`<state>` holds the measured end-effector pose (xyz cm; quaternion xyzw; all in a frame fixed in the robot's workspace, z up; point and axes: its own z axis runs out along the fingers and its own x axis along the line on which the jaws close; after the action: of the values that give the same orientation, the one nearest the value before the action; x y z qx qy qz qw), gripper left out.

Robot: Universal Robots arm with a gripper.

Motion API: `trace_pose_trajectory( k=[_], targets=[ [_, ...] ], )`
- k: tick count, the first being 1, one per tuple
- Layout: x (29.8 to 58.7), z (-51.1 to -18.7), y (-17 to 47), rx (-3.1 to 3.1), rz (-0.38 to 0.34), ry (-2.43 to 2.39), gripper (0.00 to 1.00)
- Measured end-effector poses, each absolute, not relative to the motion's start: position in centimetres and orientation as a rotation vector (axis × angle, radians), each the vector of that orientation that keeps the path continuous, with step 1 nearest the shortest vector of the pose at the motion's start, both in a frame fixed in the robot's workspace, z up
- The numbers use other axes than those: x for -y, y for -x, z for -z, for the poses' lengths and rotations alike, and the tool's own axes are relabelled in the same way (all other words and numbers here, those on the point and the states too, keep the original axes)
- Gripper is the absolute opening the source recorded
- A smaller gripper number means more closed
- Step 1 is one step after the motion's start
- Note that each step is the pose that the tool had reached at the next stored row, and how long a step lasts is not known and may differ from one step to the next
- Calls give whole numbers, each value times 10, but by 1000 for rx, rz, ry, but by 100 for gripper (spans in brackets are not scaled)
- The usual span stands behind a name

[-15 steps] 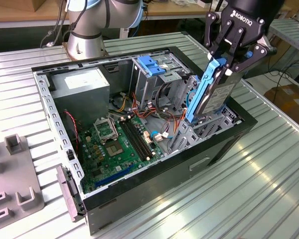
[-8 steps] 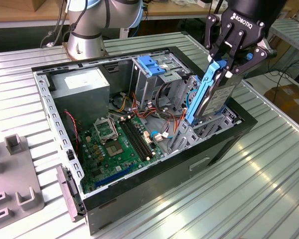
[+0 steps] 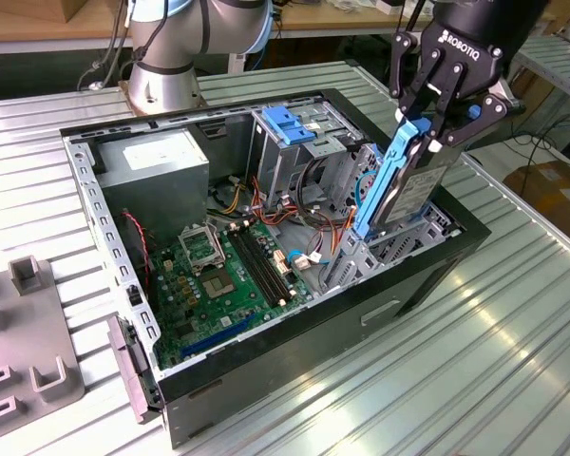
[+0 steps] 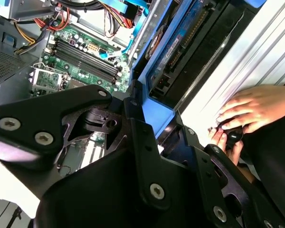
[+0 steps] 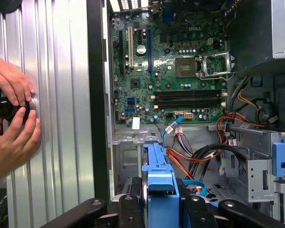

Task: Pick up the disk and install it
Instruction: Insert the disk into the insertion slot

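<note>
- Here, at the exterior view's upper right, the gripper (image 3: 435,131) is clamped on the disk (image 3: 408,190).
- The disk tilts over the open computer case (image 3: 294,353).

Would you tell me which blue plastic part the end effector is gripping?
The bracket framing the disk, held over the case; the latch tab sits on the drive cage.

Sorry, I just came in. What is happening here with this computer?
The black robot gripper is shut on the flat silver-grey metal disk in its blue plastic bracket and holds it nearly upright over the open black computer case, toward the exterior view's right. The disk is not yet seated. Beside the case, a person's hands hold a small black object on the ribbed metal table.
</note>
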<state>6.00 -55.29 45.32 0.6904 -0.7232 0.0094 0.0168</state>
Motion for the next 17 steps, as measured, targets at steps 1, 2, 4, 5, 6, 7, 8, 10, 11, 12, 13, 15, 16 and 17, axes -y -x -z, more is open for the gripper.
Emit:
trace_pose_trajectory(
  k=[1, 2, 4, 5, 6, 7, 8, 10, 11, 12, 13, 15, 16, 17],
  targets=[
    [553, -453, -60, 2248, -29, -2146, 37],
    [553, -452, -60, 2248, -29, -2146, 37],
    [553, -451, -60, 2248, -29, -2146, 37],
    [553, -450, -60, 2248, -29, -2146, 37],
    [554, -446, -60, 2248, -28, -2146, 37],
    [554, -442, -61, 2247, -28, -2145, 37],
    [554, -439, -61, 2247, -28, -2145, 37],
    [554, -436, -61, 2247, -27, -2145, 37],
    [554, -436, -61, 2247, -27, -2145, 37],
    [554, -435, -61, 2247, -27, -2145, 37],
    [554, -434, -61, 2247, -27, -2145, 37],
    [554, -433, -62, 2247, -27, -2145, 37],
    [554, -433, -62, 2246, -26, -2145, 37],
    [554, -432, -62, 2246, -26, -2145, 37]
  ],
)
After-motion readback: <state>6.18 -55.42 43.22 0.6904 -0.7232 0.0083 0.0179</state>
